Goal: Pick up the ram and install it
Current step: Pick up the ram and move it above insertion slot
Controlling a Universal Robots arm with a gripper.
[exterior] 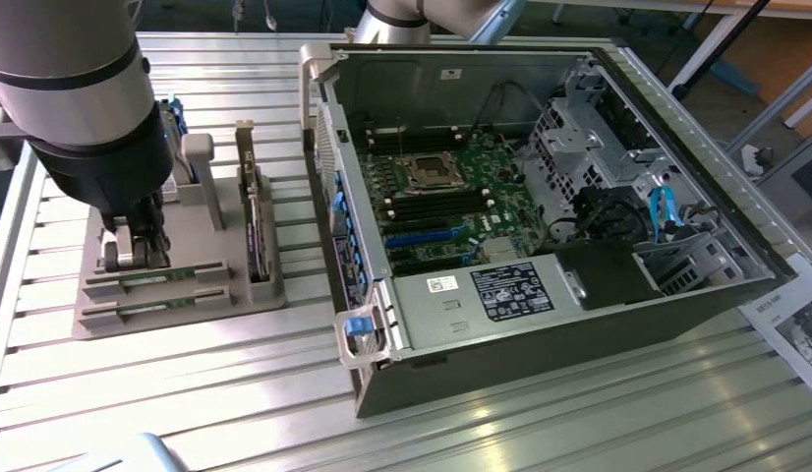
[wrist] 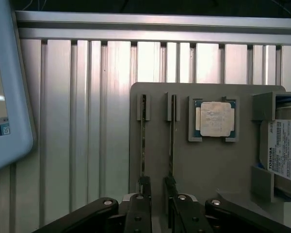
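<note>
Two ram sticks stand on edge in slots of a grey holder tray. In the exterior view they are thin green strips, one ram behind the other. The wrist view has them as thin dark lines, one ram beside the other ram. My gripper hangs low over the end of the sticks at the exterior view's left. In the wrist view the gripper is open. One black fingertip lies over the end of each stick, with nothing held between them.
The same tray holds a square silver processor, a hard drive and an upright dark expansion card. An open computer case lies at the exterior view's right, with its motherboard showing. A white-blue device sits beside the tray.
</note>
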